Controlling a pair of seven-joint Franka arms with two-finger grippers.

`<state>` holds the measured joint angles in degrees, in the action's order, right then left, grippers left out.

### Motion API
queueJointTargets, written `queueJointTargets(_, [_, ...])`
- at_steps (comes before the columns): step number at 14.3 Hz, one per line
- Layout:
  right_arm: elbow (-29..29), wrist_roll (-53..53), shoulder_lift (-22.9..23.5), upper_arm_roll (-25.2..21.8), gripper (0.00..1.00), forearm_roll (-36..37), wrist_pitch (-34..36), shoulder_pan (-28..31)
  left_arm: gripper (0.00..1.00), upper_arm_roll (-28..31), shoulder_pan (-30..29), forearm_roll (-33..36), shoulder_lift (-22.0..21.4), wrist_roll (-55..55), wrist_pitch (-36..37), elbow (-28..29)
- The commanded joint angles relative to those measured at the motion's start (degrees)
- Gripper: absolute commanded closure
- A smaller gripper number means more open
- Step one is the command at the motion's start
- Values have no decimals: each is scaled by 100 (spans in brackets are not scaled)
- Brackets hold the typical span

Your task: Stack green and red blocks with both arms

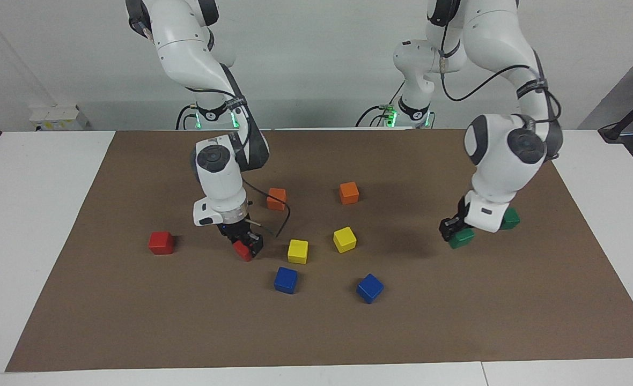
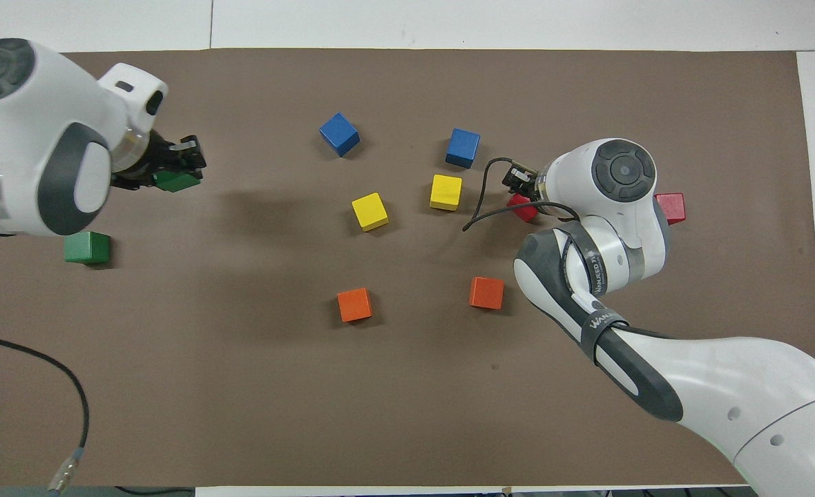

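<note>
My left gripper (image 1: 457,231) (image 2: 178,171) is shut on a green block (image 1: 462,239) (image 2: 177,182) and holds it a little above the brown mat. It hangs close to the second green block (image 1: 511,217) (image 2: 87,248), which lies on the mat at the left arm's end, partly hidden by the wrist in the facing view. My right gripper (image 1: 247,247) (image 2: 520,196) is down at a red block (image 1: 242,251) (image 2: 523,208) on the mat. The second red block (image 1: 161,242) (image 2: 671,208) lies toward the right arm's end.
Between the arms lie two orange cubes (image 1: 277,198) (image 1: 349,192), two yellow cubes (image 1: 297,251) (image 1: 344,239) and two blue cubes (image 1: 286,279) (image 1: 369,288). A black cable (image 1: 281,214) loops off the right wrist. The brown mat (image 1: 316,332) covers the white table.
</note>
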<state>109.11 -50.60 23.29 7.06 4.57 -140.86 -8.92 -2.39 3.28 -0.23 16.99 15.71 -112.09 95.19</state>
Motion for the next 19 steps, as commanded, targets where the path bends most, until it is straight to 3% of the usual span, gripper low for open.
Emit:
queueJointTargets(1, [-74,479,-52,33,99,17,294,75,100,-51,-659,14,-564,-1495,178,509])
queueJointTargets(5, [-363,1786,-622,-3,100,17,1489,468,100,-51,-1434,-12,-810,-3106,-93,1018])
queueJointTargets(9, [-803,4122,-825,-2,100,8,2176,1216,100,-51,-1743,-29,-1171,-3128,-1261,2107])
queueJointTargets(13, [-681,5137,-887,-2,100,8,2037,1709,100,-51,-1725,-30,-1172,-2494,-1641,2399])
queueJointTargets(19, [-119,5385,-1045,6,100,0,1563,1982,100,-51,-1752,-30,-1049,-2529,-2001,2557])
